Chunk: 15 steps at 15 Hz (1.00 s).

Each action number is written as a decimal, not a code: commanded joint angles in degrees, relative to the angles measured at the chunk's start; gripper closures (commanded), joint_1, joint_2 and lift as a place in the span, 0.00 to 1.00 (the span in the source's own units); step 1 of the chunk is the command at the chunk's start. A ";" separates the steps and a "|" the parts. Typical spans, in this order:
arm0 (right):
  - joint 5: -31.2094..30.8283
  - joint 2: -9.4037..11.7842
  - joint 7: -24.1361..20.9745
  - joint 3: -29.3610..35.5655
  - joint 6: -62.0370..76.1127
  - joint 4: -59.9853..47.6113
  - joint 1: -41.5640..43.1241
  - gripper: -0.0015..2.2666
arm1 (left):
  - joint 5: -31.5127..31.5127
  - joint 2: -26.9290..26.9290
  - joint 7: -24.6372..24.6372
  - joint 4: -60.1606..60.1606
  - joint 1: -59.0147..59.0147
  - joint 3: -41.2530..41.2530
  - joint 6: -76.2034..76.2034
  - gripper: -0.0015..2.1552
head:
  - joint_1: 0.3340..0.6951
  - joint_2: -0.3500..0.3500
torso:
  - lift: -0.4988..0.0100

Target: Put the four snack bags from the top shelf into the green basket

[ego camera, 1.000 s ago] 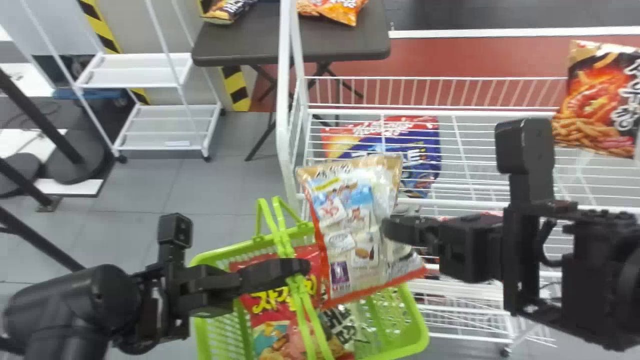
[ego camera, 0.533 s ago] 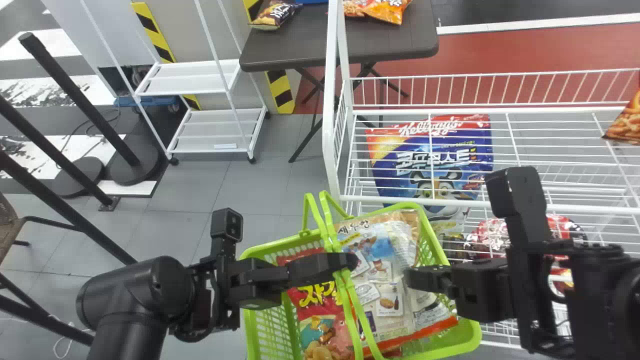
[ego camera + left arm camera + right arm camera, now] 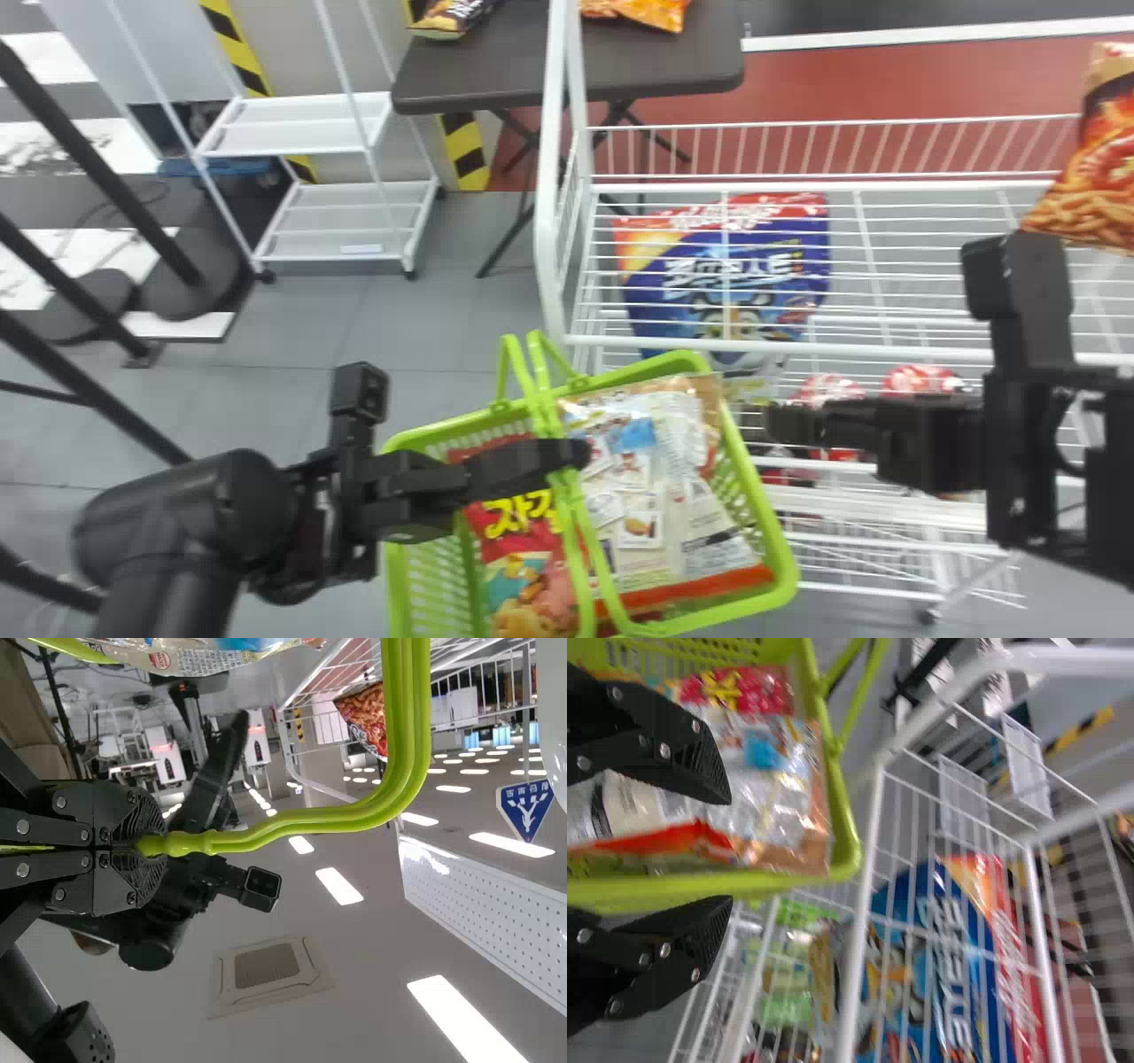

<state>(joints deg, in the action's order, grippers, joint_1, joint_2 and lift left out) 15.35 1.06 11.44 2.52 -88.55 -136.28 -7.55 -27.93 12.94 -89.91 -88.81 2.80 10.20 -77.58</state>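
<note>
Left hand (image 3: 140, 848): clenched on the basket's paired handles (image 3: 576, 532); basket's weight probably hangs from that pinch.
Right hand (image 3: 726, 850): released, fingers parted, nothing clamped between them. Just beside the basket's rack-side rim.
Green basket (image 3: 769, 509): in front of the wire rack (image 3: 780, 344), handles drawn up together over the opening.
Beige bag (image 3: 633, 505): in the basket, rack side, lying over other contents. Count underneath: cannot tell.
Red bag (image 3: 523, 567): in the basket too, on the left-arm side, partly under the handles.
Orange-and-black bag (image 3: 1094, 168): at the rack's far right, seemingly on the top shelf. Likely the next pick.
Blue cereal bag (image 3: 735, 275): behind the wires, apparently a lower tier. Wrong target if depth is misjudged.
Risk, handles: if the pinch slips or the load grows lopsided, basket tips and the beige bag, high in the pile, could slide over the rim.
Risk, right hand: spread fingers swinging away low could hook rim or wire.
Risk, next bag: slick film, shallow bite, dropped en route; or it perches on the full pile, or fouls the handles.
</note>
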 commanded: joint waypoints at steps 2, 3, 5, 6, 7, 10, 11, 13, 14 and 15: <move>-13.24 0.88 -0.01 7.32 7.21 3.92 5.27 0.03 | -0.19 0.16 -0.66 0.04 0.10 0.08 -0.08 1.00 | 1.00 0.49 | 0.98; -14.83 0.96 -0.01 9.43 15.12 7.87 7.03 0.03 | -0.19 0.25 -0.66 -0.05 0.10 -0.01 -0.26 1.00 | 1.00 0.34 | 0.98; -16.94 1.76 -0.01 13.39 22.32 17.98 12.65 0.03 | -0.19 0.25 -0.66 -0.05 0.10 -0.10 -0.26 1.00 | 1.00 0.22 | 0.98; -18.61 1.93 -0.01 14.44 26.01 23.16 15.46 0.03 | -0.19 0.25 -0.66 0.04 0.10 -0.10 -0.26 1.00 | 1.00 0.18 | 0.98; -19.92 2.02 -0.01 14.79 28.83 27.73 17.66 0.03 | -0.28 0.25 -0.66 0.04 0.10 -0.10 -0.26 1.00 | 1.00 0.12 | 0.98; -21.24 2.46 -0.01 18.22 36.39 41.88 25.31 0.03 | -0.37 0.34 -0.66 0.48 0.10 0.17 -0.26 1.00 | 1.00 0.06 | 0.98; -23.18 2.63 -0.01 18.49 40.25 46.54 27.59 0.03 | -0.37 0.34 -0.66 0.57 0.10 0.26 -0.26 1.00 | 1.00 0.05 | 0.98; -27.39 3.07 -1.33 18.66 47.99 55.77 32.34 0.03 | -0.46 0.34 -0.66 0.92 0.19 0.52 -0.08 1.00 | 1.00 0.03 | 0.98; -29.15 3.60 -2.21 18.93 50.80 61.22 35.33 0.03 | -0.54 0.42 -0.66 1.45 0.19 0.61 0.10 1.00 | 1.00 0.03 | 0.98; -30.38 4.13 -2.30 18.93 52.91 65.53 37.35 0.03 | -0.54 0.51 -0.66 1.89 0.19 0.61 0.27 1.00 | 1.00 0.02 | 0.98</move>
<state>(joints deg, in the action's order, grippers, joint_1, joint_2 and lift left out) -13.04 4.51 9.23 21.32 -38.99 -77.03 26.64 -28.42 13.37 -89.91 -87.47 2.99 10.73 -77.58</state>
